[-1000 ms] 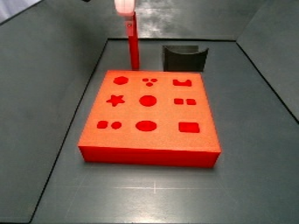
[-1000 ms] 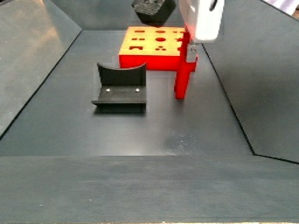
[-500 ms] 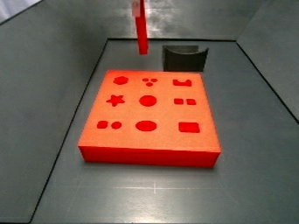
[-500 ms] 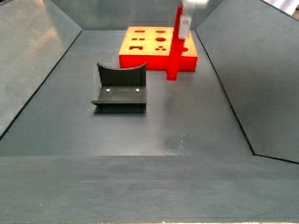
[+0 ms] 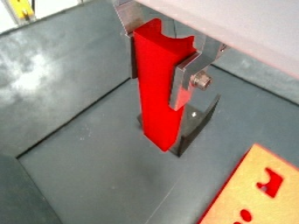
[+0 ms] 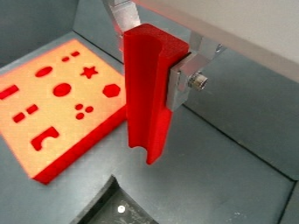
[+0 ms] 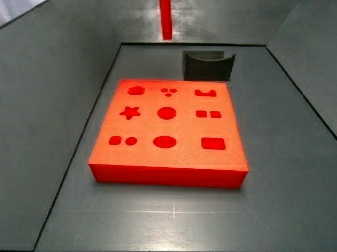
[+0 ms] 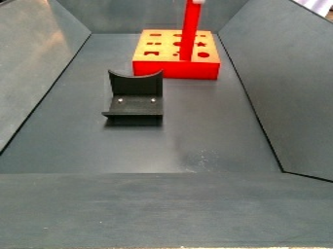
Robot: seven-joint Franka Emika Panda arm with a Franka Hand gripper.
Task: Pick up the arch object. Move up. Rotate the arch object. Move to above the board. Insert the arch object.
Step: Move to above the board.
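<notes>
The gripper clamps the arch object, its long axis vertical; the board lies below, off to one side.

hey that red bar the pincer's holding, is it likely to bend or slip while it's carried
Probably stiff: the arch object hangs straight below the pincer without sagging. Its faces look smooth, so slipping seems possible. Held near its top, it might swing.

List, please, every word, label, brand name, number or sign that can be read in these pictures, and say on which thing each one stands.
None: no view shows any readable word, label, brand, number or sign.
The board bears only shaped recesses, no writing.
The arch object, shut in the pincer and hanging in the air, is plain red.
The dark fixture carries no marking.
</notes>
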